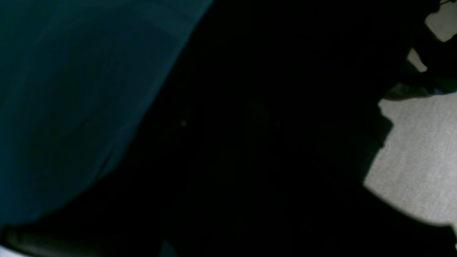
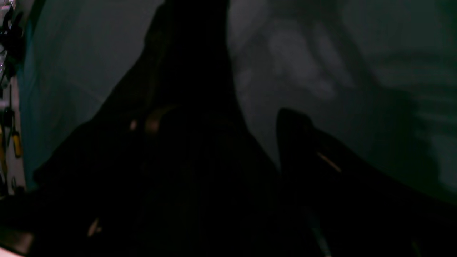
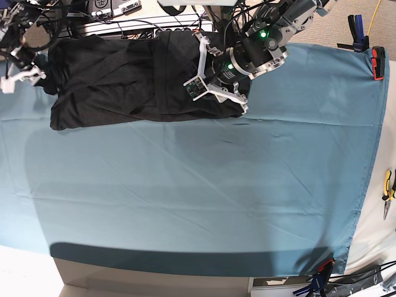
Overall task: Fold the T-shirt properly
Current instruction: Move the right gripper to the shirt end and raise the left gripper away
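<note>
The black T-shirt [image 3: 124, 80] lies bunched in a rough rectangle at the far left of the table, plain side showing. My left gripper [image 3: 213, 83] is above the shirt's right edge. In the left wrist view black cloth [image 1: 267, 125] fills the middle of the frame and hides the fingers, so a grip cannot be made out. My right gripper [image 3: 25, 71] is at the shirt's left end. In the right wrist view one dark finger [image 2: 296, 135] stands apart from the black cloth [image 2: 185, 142], with table cloth showing between them.
The teal table cloth [image 3: 204, 185] covers the table, held by clamps at the far right [image 3: 377, 62] and near right [image 3: 322, 272]. Pliers [image 3: 388, 192] lie off the right edge. Cables and equipment [image 3: 124, 18] crowd the back edge. Grey floor [image 1: 421, 150] shows past the shirt.
</note>
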